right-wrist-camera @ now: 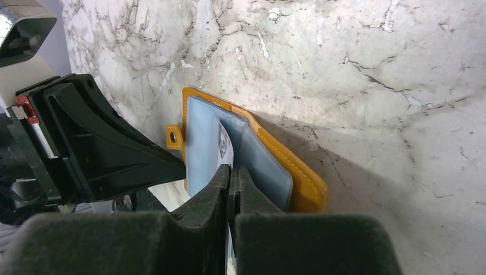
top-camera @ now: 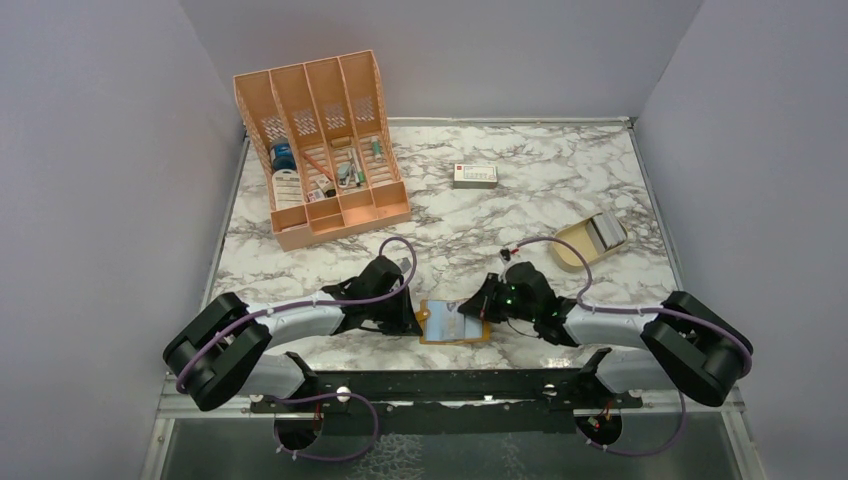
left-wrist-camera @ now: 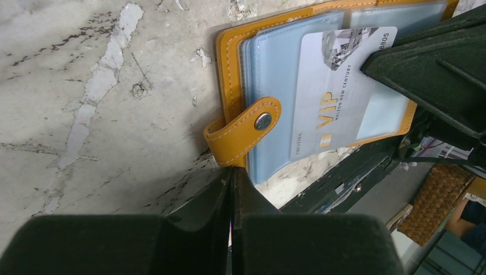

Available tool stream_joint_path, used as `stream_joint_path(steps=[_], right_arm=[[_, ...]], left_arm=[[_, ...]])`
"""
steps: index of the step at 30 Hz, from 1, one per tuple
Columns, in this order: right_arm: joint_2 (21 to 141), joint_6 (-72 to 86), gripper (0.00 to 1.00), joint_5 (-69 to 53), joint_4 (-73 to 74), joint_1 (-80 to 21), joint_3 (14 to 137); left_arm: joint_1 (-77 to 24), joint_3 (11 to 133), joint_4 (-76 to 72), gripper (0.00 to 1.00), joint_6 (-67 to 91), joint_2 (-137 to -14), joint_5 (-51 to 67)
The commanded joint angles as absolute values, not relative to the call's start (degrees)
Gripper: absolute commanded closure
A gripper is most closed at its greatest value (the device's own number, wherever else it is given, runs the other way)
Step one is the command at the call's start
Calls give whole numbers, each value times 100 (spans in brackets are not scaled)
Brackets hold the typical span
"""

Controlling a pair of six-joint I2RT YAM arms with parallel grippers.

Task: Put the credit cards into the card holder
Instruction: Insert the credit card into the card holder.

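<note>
**Both tools shut at the open card holder**

The left tool (left-wrist-camera: 232, 179) has its jaws pressed together. Its tips rest against the fold of the strap (left-wrist-camera: 240, 130) on the card holder (left-wrist-camera: 228, 74); whether they pinch the strap I cannot tell. The right tool (right-wrist-camera: 231, 175) is clamped on a credit card (left-wrist-camera: 335, 97) marked VIP, which lies slanted over the grey-blue pockets (left-wrist-camera: 275, 63). The holder lies open at the near edge of the marble counter (left-wrist-camera: 103, 114). Far back stand an orange organiser (top-camera: 325, 150) and a white box (top-camera: 475, 175). A tan dish (top-camera: 585, 245) sits to the right.
</note>
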State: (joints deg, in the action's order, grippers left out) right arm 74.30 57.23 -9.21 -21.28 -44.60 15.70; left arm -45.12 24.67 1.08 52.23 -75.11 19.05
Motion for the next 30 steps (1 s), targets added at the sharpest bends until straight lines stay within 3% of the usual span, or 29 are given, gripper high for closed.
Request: stream_joint_path(steps=[1, 7, 12, 15, 23, 30], right_arm=[[7625, 5815, 99, -550, -2017, -4670, 1710], [7452, 5630, 78, -202, -662, -4685, 2305], [7090, 5498, 46, -105, 590, -4693, 2732], [7042, 5706, 33, -342, 577, -4758, 2695], [7340, 5924, 36, -231, 702, -5070, 2878], [7552, 6026, 49, -480, -38, -5192, 2847]], left_arm=[[-4562, 2441, -118, 95, 5282, -7585, 2051], [-4570, 2421, -123, 95, 5291, -7551, 2064], [-4570, 2410, -150, 95, 5309, -7514, 2057], [-4570, 2399, -196, 95, 5315, -7551, 2054], [-4579, 2395, -220, 95, 5326, -7581, 2091], [-4579, 2368, -219, 95, 5358, -7539, 2070]])
